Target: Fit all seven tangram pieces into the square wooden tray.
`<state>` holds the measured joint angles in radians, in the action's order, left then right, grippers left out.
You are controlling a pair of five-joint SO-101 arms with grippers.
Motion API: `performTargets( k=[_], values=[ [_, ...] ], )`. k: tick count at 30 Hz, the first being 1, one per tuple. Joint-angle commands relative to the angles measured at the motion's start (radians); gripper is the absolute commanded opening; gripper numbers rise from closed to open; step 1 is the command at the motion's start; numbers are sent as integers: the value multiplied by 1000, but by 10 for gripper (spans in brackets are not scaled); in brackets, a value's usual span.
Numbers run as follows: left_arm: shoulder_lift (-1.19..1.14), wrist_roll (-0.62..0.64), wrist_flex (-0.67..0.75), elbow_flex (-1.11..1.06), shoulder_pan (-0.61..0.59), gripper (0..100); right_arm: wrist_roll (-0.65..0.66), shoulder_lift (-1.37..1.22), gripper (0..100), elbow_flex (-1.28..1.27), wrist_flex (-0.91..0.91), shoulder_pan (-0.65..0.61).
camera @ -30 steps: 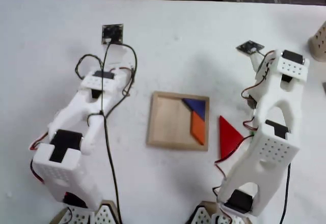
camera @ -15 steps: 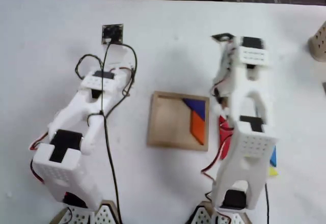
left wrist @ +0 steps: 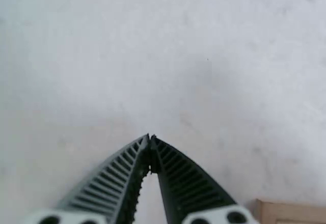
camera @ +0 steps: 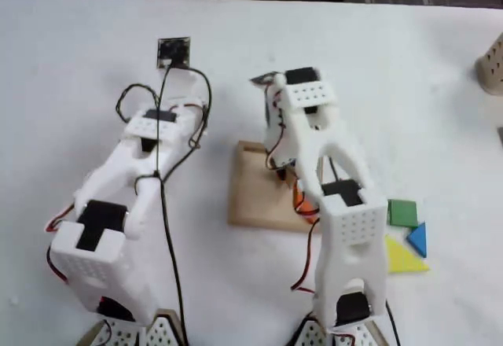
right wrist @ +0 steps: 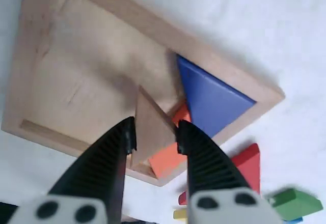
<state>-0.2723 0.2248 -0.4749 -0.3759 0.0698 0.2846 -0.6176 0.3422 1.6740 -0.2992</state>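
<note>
The square wooden tray point(camera: 255, 189) lies mid-table, between the two arms. In the right wrist view the tray point(right wrist: 97, 66) holds a blue triangle point(right wrist: 211, 99) in one corner and an orange piece point(right wrist: 165, 162) beside it. My right gripper point(right wrist: 154, 132) hovers over the tray, shut on a wood-coloured triangle point(right wrist: 151, 123). A red triangle point(right wrist: 248, 161) lies just outside the tray's edge. My left gripper point(left wrist: 150, 141) is shut with nothing in it, over bare table, with a tray corner point(left wrist: 290, 211) nearby.
A green square point(camera: 403, 212), a small blue triangle point(camera: 417, 238) and a yellow triangle point(camera: 402, 258) lie on the table right of the right arm. The left arm point(camera: 118, 196) stretches along the table's left side with its cable point(camera: 169, 228).
The right arm swung left from the table's right side to above the tray, now covering the red triangle in the high view. Green, blue and yellow pieces came into sight. The left arm kept still.
</note>
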Motion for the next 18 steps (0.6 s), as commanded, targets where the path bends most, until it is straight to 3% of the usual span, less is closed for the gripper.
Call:
performTargets(
  k=[1, 6, 13, 18],
  values=[
    [12, -14, 3, 68, -7, 23, -11, 61, 71, -20, -21, -41],
    [12, -14, 3, 68, -7, 23, -5, 61, 210, -31, -19, -73],
    [12, -14, 3, 68, -5, 23, 38, 179, 167, -64, 16, -54],
    [13, -14, -6, 57, 4, 23, 38, 410, 91, -222, -47, 74]
  ],
)
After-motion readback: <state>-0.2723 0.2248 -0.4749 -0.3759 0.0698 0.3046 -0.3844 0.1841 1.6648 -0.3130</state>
